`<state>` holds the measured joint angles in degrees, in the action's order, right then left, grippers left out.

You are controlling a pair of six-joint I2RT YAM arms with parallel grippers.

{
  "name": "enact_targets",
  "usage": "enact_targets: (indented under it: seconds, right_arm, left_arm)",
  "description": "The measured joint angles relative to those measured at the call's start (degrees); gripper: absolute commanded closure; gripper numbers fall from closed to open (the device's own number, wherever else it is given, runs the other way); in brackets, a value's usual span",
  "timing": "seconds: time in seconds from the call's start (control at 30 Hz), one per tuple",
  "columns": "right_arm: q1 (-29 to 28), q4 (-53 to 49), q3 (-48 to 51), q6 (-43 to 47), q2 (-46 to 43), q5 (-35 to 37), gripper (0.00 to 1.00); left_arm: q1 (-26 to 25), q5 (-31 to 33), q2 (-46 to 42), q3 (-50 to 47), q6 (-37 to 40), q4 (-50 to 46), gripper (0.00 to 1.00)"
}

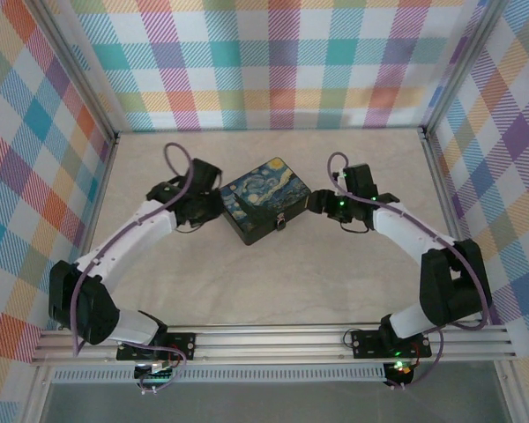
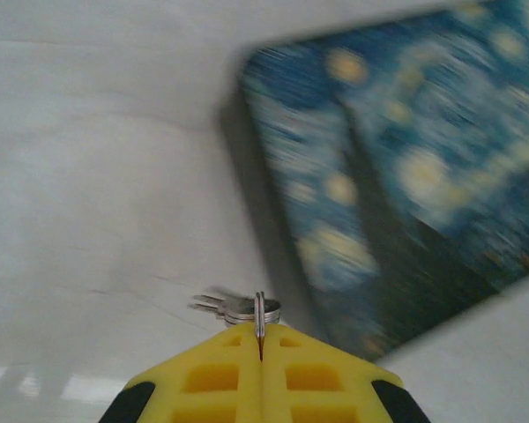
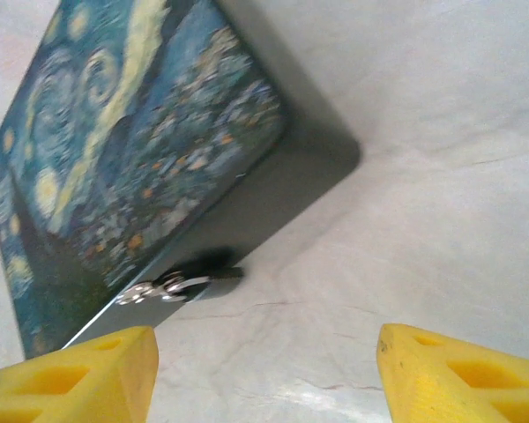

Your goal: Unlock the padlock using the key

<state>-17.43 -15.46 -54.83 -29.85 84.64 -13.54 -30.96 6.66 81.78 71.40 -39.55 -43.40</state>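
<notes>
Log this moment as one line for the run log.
left gripper: shut on key ring | right gripper: open, facing padlock | padlock: on box front | key: not yet in padlock

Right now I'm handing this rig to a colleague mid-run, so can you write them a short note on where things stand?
Left gripper: fingers shut on the key, pinched by its ring, beside the box.
Right gripper: open, holding nothing, facing the padlock.
The padlock hangs on the box's front side.
Done: key gripped.
Left: bring the key to the padlock, insert it, turn it; the key is not yet in the lock.
</notes>
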Motion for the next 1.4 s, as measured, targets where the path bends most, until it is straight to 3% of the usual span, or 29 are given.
enact_targets:
  seconds: [0.23,0.53,0.73,0.9,1.03,1.23,1.4]
  right_arm:
    - [5.25,-4.61,1.01,-1.05,-2.99,5.20,0.36]
    - [8.26,-7.50,6.62,-2.21,-4.31,10.19,0.37]
    - [10.03,-8.24,10.47,-2.78,-5.01,12.02,0.36]
    - [10.25,-9.33,11.91,-2.75,-8.11,12.00,0.35]
    - [10.29,-9.81,11.98,-2.27,-10.49,10.64,0.36]
    - [10.29,-11.15,12.24,-0.79,-12.59,4.57,0.39]
    - [9.60,-11.17,14.40,-0.61,-13.25,-1.40,0.41]
  left_arm:
    - [-16.87,-1.64,11.78,10.32,0.00,0.04,1.00]
    - [-27.69,-2.32,32.87,20.37,0.72,1.84,1.00]
    - [-30.88,-2.60,41.35,24.00,1.51,3.48,1.00]
    - [-31.54,-3.87,41.70,24.35,1.36,4.61,0.74]
    - [-31.54,-4.11,41.72,24.35,2.05,4.63,0.63]
    - [-30.80,-4.52,41.03,24.30,4.22,4.46,0.58]
    - [-28.09,-6.73,34.99,20.76,4.83,5.22,0.57]
